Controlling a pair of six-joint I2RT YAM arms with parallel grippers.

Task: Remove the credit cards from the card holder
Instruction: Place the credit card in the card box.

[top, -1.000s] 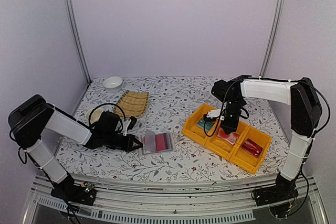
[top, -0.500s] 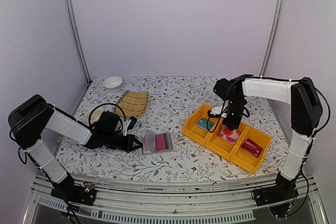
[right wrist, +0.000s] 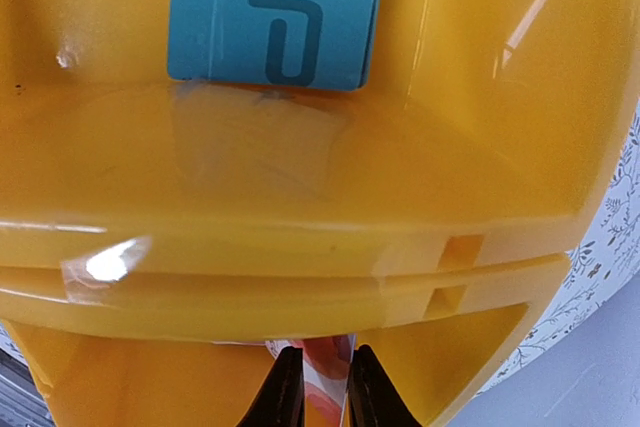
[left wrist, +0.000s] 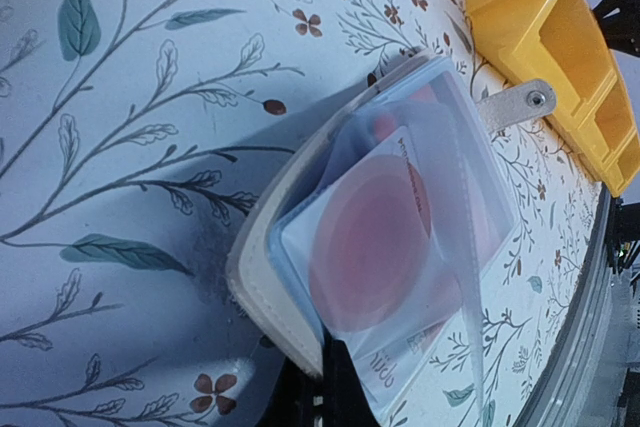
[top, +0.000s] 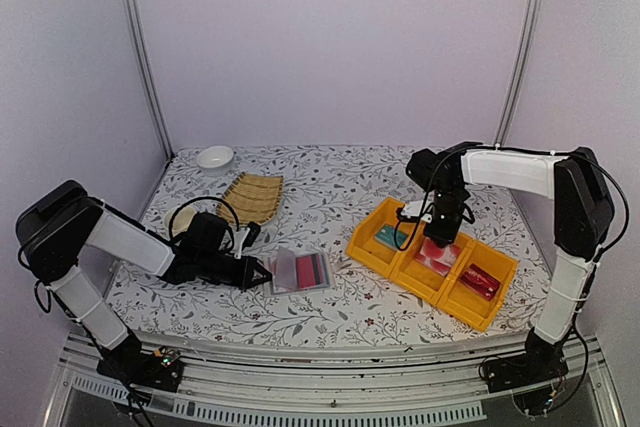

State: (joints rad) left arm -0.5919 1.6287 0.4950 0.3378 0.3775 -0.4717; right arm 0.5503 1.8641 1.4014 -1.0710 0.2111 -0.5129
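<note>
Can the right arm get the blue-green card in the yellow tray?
Probably yes: the teal card lies uncovered in the bin beside the right gripper, and it has let go of the pinkish card.

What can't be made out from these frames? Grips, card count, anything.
1. Left gripper: fingertips closed on the card holder's near edge; firmness of grip unclear.
2. Right gripper: right wrist view shows a red-white card lying below its open fingers; most of it is hidden.
3. Card count: left wrist view shows only the red-circle card; anything behind it is hidden.
4. Red item, top external: too small to identify.
</note>
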